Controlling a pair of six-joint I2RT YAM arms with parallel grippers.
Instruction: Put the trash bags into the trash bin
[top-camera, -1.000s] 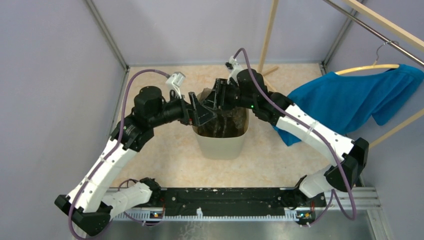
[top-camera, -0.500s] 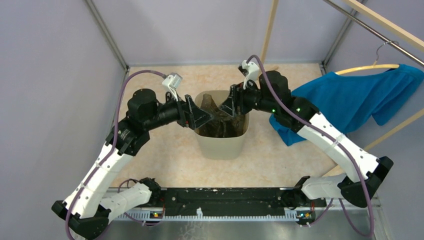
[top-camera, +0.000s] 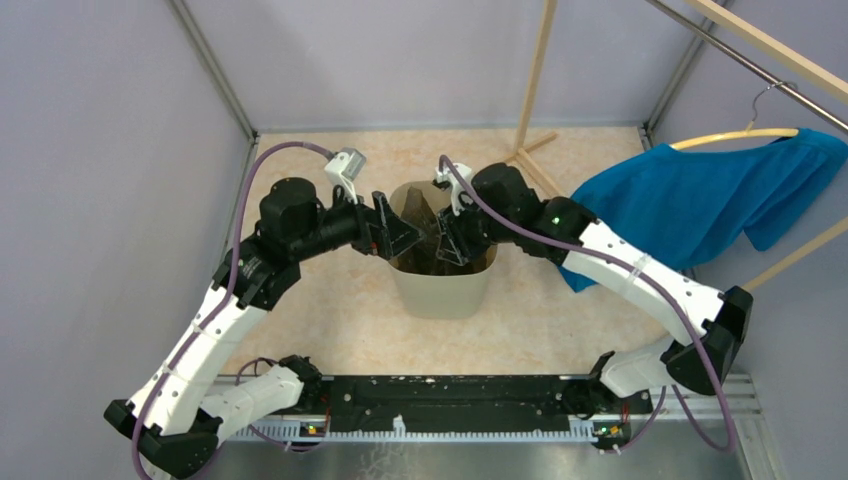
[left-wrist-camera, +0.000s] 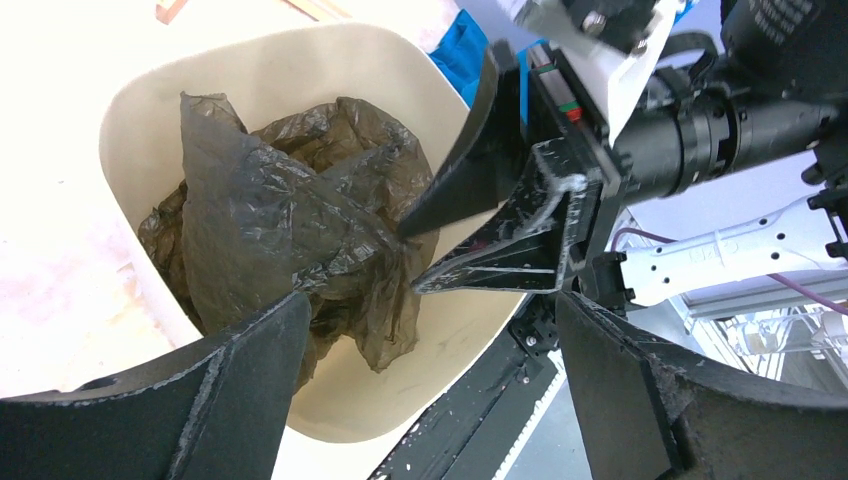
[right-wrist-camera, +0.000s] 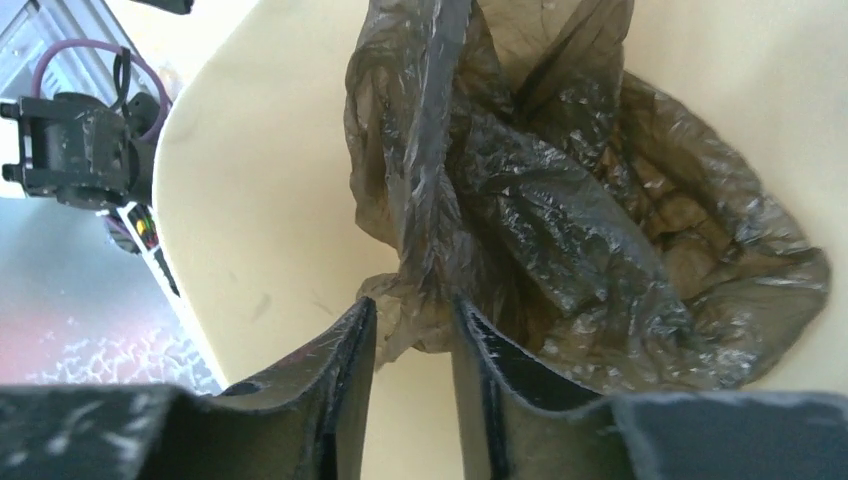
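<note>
Top external: right gripper (top-camera: 441, 246) has dropped onto trash bags (top-camera: 418, 262).

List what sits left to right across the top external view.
left gripper → right gripper → blue garment. The trash bin is left out, since both grippers overlap it.

so the bag (left-wrist-camera: 262, 228) sits in the bin (top-camera: 441, 296), middle of the counter (top-camera: 330, 300), left claw (top-camera: 403, 236) at its left rim, right claw (top-camera: 444, 246) over it

Right pincer (left-wrist-camera: 408, 256) and bag (left-wrist-camera: 265, 225) crowd the bin (left-wrist-camera: 300, 45).
</note>
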